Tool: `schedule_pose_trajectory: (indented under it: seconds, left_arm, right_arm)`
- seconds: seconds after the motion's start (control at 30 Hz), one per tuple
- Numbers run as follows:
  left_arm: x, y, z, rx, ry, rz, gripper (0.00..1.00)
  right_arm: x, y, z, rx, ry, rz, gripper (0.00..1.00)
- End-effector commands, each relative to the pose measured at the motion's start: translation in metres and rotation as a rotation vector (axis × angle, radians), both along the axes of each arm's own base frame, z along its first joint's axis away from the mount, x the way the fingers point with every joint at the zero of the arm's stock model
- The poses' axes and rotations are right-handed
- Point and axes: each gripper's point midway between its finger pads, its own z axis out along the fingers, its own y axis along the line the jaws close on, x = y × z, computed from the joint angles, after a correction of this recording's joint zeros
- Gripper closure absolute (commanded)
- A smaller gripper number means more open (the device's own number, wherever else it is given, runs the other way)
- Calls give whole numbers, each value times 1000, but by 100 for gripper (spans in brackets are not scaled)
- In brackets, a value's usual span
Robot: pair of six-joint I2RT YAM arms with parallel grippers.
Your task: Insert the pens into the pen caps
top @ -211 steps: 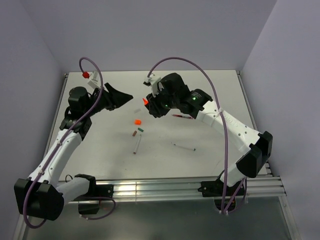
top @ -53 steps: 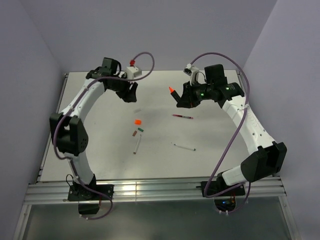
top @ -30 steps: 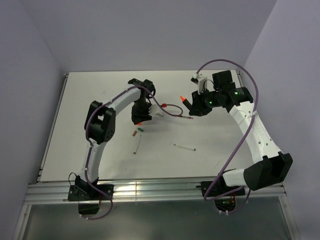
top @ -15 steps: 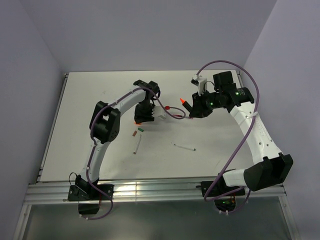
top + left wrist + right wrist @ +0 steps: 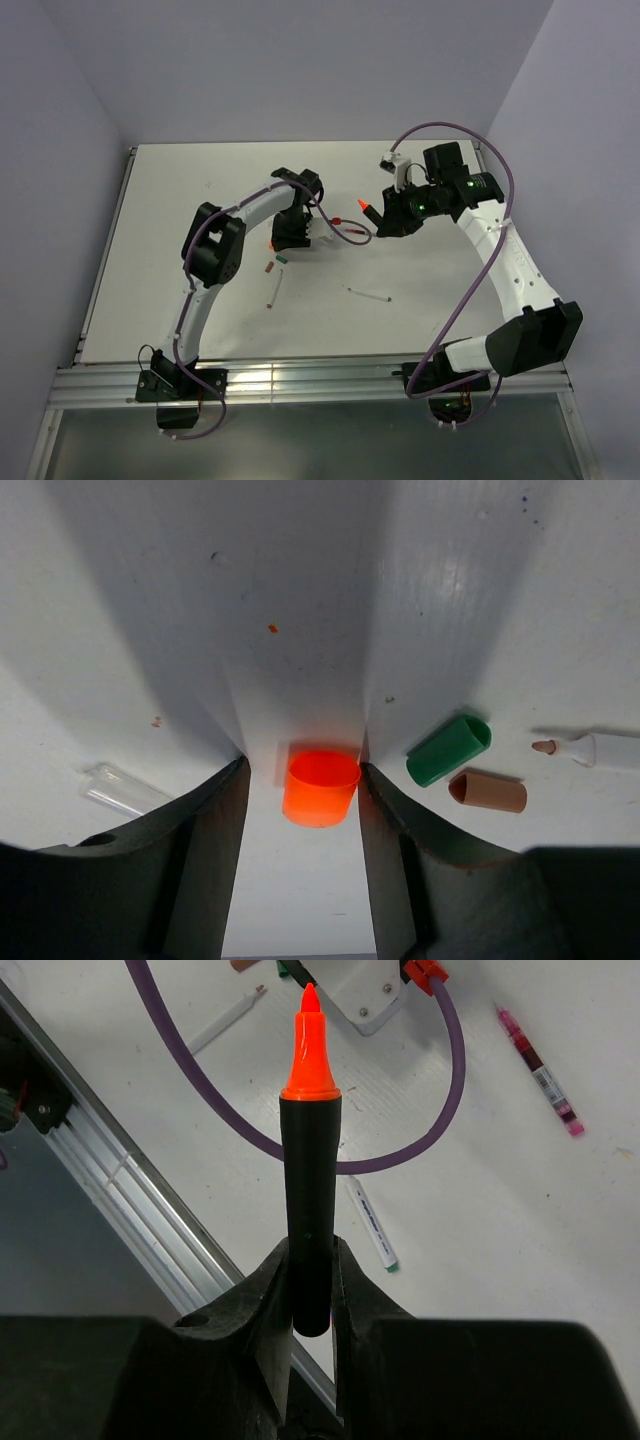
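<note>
The orange cap (image 5: 320, 786) stands on the table between the fingers of my open left gripper (image 5: 302, 768). It touches the right finger, and a gap shows on its left. A green cap (image 5: 449, 750) and a brownish-red cap (image 5: 489, 791) lie just to its right, beside a white pen's tip (image 5: 590, 750). My right gripper (image 5: 311, 1250) is shut on the black marker (image 5: 310, 1180), held above the table with its orange tip (image 5: 363, 206) pointing toward the left gripper (image 5: 290, 235). The dark red pen (image 5: 540, 1065) and a second white pen (image 5: 368, 294) lie on the table.
A clear tube-like piece (image 5: 115, 790) lies left of the left fingers. The left arm's purple cable (image 5: 400, 1150) loops over the table between the two grippers. A metal rail (image 5: 300, 378) runs along the table's near edge.
My left gripper has come down to the table and now straddles the orange cap. The right gripper has carried the marker to the right, away from the left gripper.
</note>
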Motion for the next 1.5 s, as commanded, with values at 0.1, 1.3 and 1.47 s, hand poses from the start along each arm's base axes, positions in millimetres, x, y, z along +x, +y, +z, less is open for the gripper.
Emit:
schedule_pose_trajectory:
  seconds: [0.1, 1.3, 1.47]
  left_arm:
    - [2, 2, -10, 39, -30, -3, 49]
    - [65, 32, 373, -1139, -693, 1138, 100]
    - [23, 36, 434, -1523, -594, 1268, 100]
  right_arm:
    - [7, 0, 12, 10, -32, 10, 100]
    - [49, 13, 140, 155, -355, -82, 100]
    - [54, 28, 141, 184, -368, -74, 100]
